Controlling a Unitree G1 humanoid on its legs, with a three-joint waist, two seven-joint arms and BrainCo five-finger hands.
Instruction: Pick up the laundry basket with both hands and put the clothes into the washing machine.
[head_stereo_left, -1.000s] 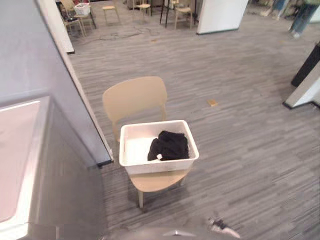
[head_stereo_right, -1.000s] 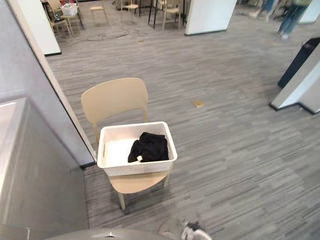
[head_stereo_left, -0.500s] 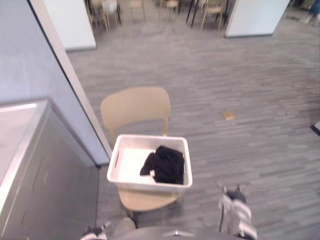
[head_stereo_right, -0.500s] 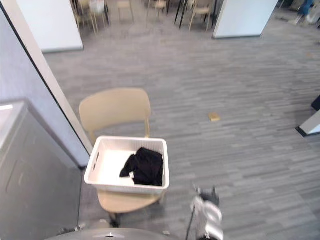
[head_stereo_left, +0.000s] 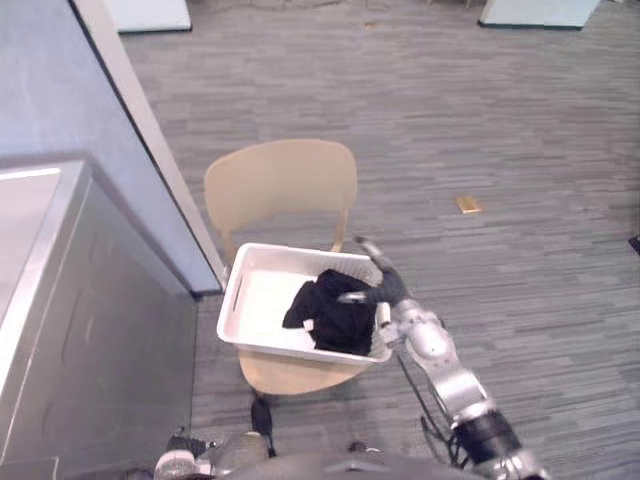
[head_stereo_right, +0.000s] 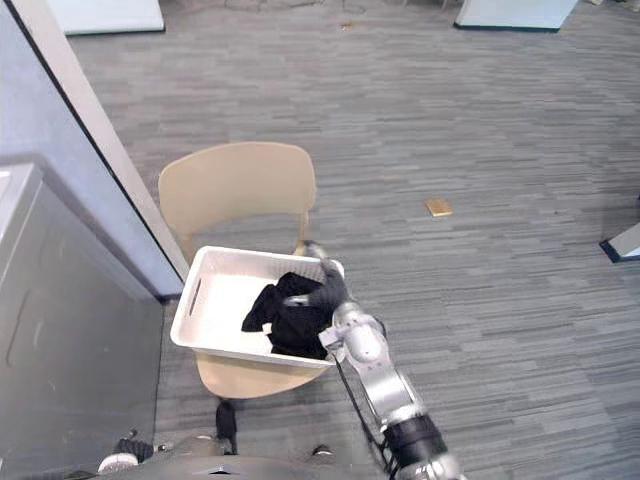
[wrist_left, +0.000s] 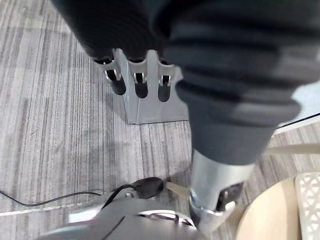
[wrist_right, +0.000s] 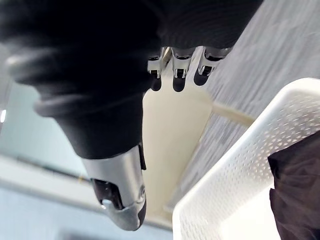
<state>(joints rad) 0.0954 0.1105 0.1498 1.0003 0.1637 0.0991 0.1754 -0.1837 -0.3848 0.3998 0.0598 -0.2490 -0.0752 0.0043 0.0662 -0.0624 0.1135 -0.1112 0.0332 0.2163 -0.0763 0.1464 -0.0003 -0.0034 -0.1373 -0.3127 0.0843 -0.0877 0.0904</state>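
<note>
Laundry basket (head_stereo_left: 285, 349) sits on the chair (head_stereo_left: 280, 185), black clothes (head_stereo_left: 330, 308) inside. Your right hand (head_stereo_left: 385, 288) is at its right rim, fingers spread, gripping nothing. The left hand (wrist_left: 141, 82) hangs low, fingers straight. Bring it to the opposite rim, curl both hands, lift level.

Chair seat (head_stereo_left: 300, 373) mostly under basket (head_stereo_left: 268, 346)

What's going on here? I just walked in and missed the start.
A humanoid robot is setting up to lift a white laundry basket that sits on a beige chair with black clothes inside. Its right hand, open, is at the basket's right end and is not yet gripping it. Its left hand hangs low near the floor, open and away from the basket. Nothing is lifted yet.
</note>
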